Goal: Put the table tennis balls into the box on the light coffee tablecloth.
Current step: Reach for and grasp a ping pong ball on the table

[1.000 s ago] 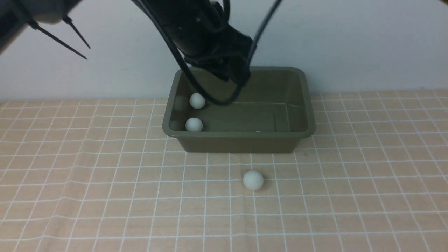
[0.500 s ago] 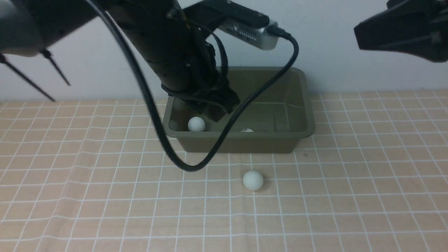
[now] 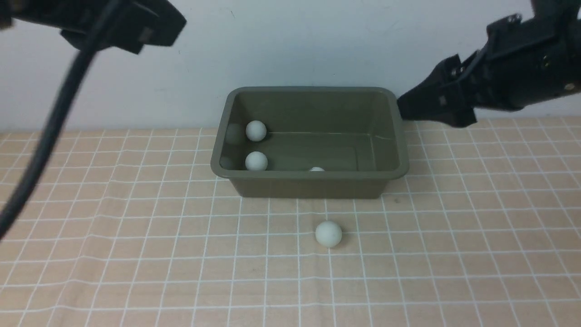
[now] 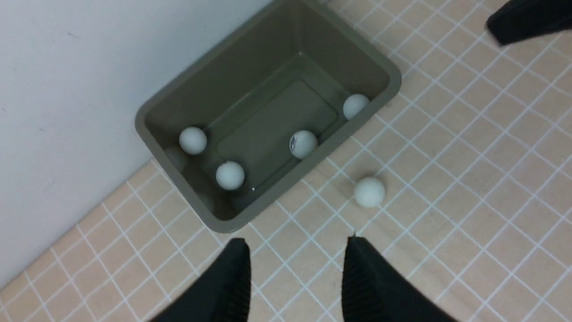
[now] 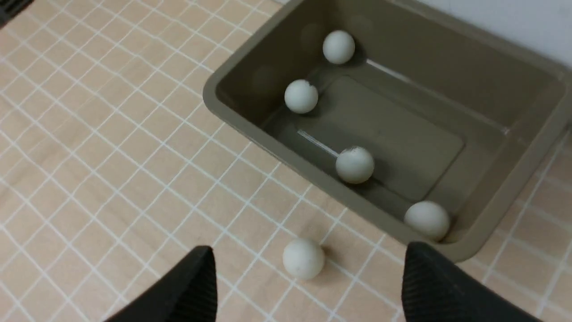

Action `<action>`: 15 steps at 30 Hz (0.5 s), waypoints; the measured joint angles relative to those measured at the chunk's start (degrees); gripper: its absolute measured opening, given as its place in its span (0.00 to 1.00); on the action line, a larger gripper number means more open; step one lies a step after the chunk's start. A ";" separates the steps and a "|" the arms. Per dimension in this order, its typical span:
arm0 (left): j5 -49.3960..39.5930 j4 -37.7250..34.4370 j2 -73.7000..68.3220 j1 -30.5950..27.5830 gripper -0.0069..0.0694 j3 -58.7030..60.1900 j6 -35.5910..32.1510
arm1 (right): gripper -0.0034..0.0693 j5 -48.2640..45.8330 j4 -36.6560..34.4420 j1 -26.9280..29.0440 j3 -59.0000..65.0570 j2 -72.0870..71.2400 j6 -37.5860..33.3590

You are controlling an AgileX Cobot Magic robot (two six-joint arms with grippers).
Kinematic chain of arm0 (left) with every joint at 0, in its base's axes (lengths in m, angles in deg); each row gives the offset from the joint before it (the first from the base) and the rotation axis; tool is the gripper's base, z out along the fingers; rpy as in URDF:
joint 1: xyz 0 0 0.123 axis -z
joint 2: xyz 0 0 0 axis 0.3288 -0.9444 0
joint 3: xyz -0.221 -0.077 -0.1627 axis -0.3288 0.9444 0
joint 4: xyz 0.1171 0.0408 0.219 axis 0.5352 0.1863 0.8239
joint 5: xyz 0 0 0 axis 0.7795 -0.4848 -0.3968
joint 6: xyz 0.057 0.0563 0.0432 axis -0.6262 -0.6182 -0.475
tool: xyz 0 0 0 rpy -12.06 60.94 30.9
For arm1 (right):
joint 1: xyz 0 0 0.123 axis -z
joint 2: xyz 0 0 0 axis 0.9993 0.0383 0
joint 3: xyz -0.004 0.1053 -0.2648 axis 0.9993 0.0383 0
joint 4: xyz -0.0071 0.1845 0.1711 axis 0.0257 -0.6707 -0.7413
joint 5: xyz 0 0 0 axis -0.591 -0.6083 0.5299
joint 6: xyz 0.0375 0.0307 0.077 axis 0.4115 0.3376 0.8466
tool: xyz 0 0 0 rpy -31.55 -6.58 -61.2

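Change since the last look: your left arm, which hung low over the box [image 3: 308, 186] half a second ago, has lifted away to the upper left, and your right arm has come in from the right. Your left gripper [image 4: 297, 243]: fingers a modest gap apart, nothing between them. Your right gripper [image 5: 308, 248]: fingers spread wide, also empty, looking down on the last ball [image 3: 328, 234]

Count from the left wrist view: four table tennis balls [image 4: 230, 175] lie in the box, one of them the marked ball [image 4: 303, 144] by the near wall. That last ball sits on the light coffee tablecloth [image 3: 136, 254], just in front of the box's near wall and not touching it. By my reading one pick remains, and the right arm looks set to take it

Around: white wall [image 3: 136, 91] close behind the box; cable [image 3: 45, 136] of the left arm hangs at the far left, well clear. Nothing lies between the right gripper and the last ball. Watch the box's near wall on the descent, and expect the ball to roll if a finger nudges it
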 joint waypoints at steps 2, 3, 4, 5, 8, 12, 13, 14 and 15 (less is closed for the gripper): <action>-0.05 0.13 1.71 0.00 0.43 0.00 0.00 | 0.74 2.91 -3.25 -0.07 4.41 0.19 0.55; -0.15 0.47 2.46 0.00 0.45 0.00 0.00 | 0.74 4.29 -4.80 -0.32 6.69 0.23 0.60; -0.20 0.54 2.46 0.00 0.45 0.00 0.00 | 0.74 4.29 -5.01 -0.40 7.04 0.23 0.60; -0.66 1.22 2.92 0.00 0.49 0.00 -0.06 | 0.74 6.57 -6.35 -1.53 9.70 0.30 0.60; -1.42 1.97 3.04 0.00 0.55 0.00 -0.24 | 0.74 10.59 -7.62 -4.40 13.63 0.30 0.66; -1.42 2.62 3.04 0.00 0.62 0.00 -0.45 | 0.73 16.67 -8.26 -8.26 16.86 1.41 3.26; -1.42 2.63 3.04 0.00 0.63 0.00 -0.45 | 0.73 17.37 -8.03 -8.91 17.00 2.43 4.21; -1.42 2.63 3.04 0.00 0.63 0.00 -0.45 | 0.73 17.97 -7.77 -9.32 17.00 3.29 4.77; -1.36 2.63 3.04 0.00 0.63 0.00 -0.45 | 0.72 18.43 -7.38 -9.79 17.00 4.42 5.28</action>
